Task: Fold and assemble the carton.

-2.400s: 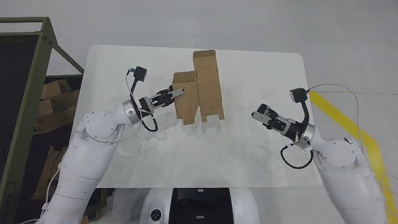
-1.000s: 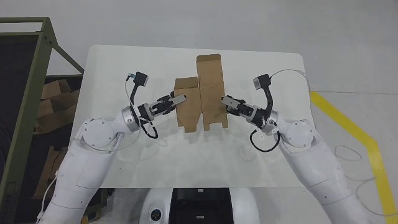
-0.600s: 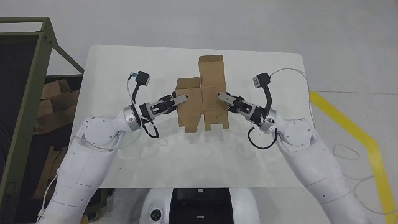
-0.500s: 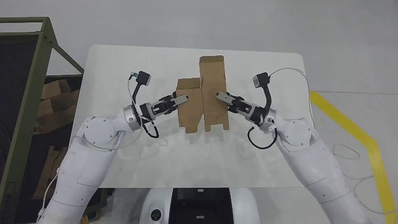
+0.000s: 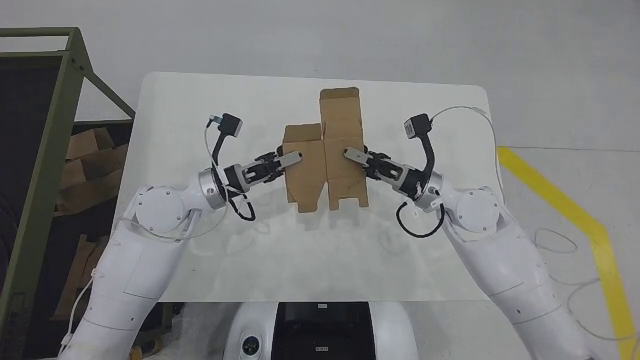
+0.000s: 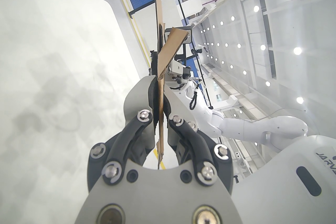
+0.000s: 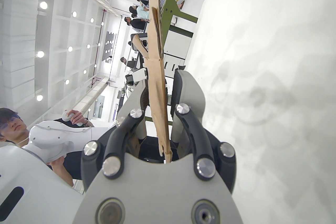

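White table (image 5: 200, 110) in a lamp-lit hall (image 6: 262, 12); left claw (image 5: 291, 156) pinches the carton (image 5: 338, 120), right claw (image 5: 349, 152) straddles it unclosed.

White table (image 5: 180, 110); carton (image 5: 340, 135) apparently held off surface.

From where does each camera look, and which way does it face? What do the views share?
Top view: sits above the arms, faces down at the table; shows both arms, the left gripper and right gripper at opposite edges of the carton.
Left wrist view: sits on the left wrist, looks along its fingers, shut on the carton edge, toward the other arm.
Right wrist view: sits on the right wrist, looks along its fingers, which straddle the opposite edge.
Shared: all three show the carton and table.
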